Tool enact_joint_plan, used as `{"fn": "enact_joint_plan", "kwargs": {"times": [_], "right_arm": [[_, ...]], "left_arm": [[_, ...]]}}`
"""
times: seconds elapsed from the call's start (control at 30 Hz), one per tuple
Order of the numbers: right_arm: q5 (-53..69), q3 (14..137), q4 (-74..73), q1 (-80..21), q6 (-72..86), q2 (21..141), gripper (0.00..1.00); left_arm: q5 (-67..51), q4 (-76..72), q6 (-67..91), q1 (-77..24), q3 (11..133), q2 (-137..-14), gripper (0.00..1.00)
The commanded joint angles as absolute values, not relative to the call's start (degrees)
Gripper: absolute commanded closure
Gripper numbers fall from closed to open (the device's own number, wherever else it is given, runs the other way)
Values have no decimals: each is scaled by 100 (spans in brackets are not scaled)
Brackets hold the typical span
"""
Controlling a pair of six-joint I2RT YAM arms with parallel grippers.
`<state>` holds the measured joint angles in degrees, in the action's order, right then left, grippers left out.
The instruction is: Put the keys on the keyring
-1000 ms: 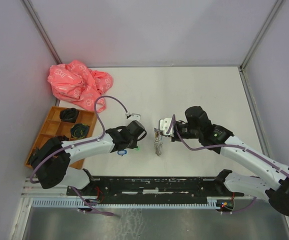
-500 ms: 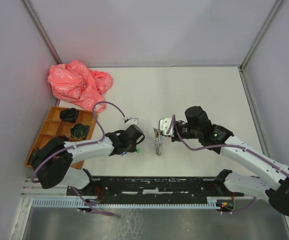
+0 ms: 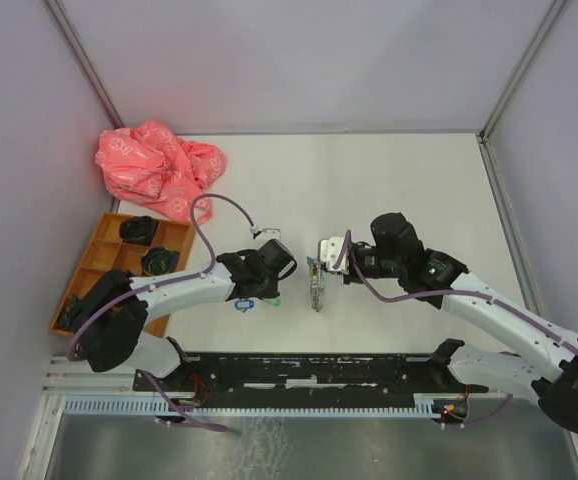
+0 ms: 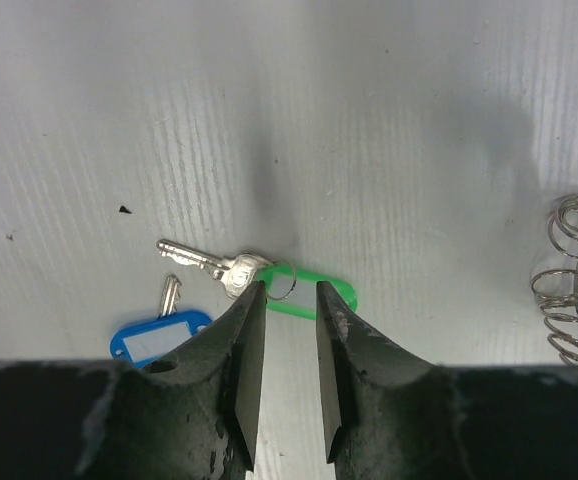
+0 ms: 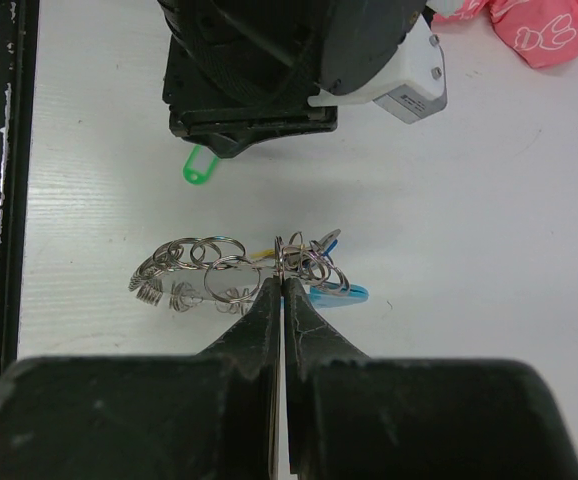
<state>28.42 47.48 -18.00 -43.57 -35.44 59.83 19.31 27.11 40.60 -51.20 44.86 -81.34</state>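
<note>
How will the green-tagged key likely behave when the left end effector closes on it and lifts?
The green-tagged key is three loosely linked parts, so gripped by its small ring the blade and tag would probably dangle and swing. It looks thin and light, lying flat on the table, so it may slide rather than lift.

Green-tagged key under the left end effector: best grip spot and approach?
Likely the small split ring joining the key to its green tag. Everything lies flat on the table, so come straight down. The open left end effector straddles that ring.
</note>
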Motion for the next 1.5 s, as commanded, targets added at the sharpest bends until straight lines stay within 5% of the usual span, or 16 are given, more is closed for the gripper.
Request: {"fn": "enact_joint_plan", "kwargs": {"times": [0.0, 0.4, 1.03, 1.47], "right_arm": [[2943, 4799, -1498, -4412, -3568, 5793, 99], [2916, 4794, -1512, -4421, -3573, 5755, 99], [2918, 4805, -1535, -4430, -3574, 5772, 99], [2910, 4898, -1564, -4445, -3541, 5827, 99]], "left_arm": [[1838, 2943, 3853, -5110, 4910, -8406, 65], [1987, 3319, 3557, -5124, 5253, -8988, 67], [2387, 3517, 3472, -5121, 5271, -8991, 97], [2677, 1284, 2239, -5116, 4073, -6955, 97]]}}
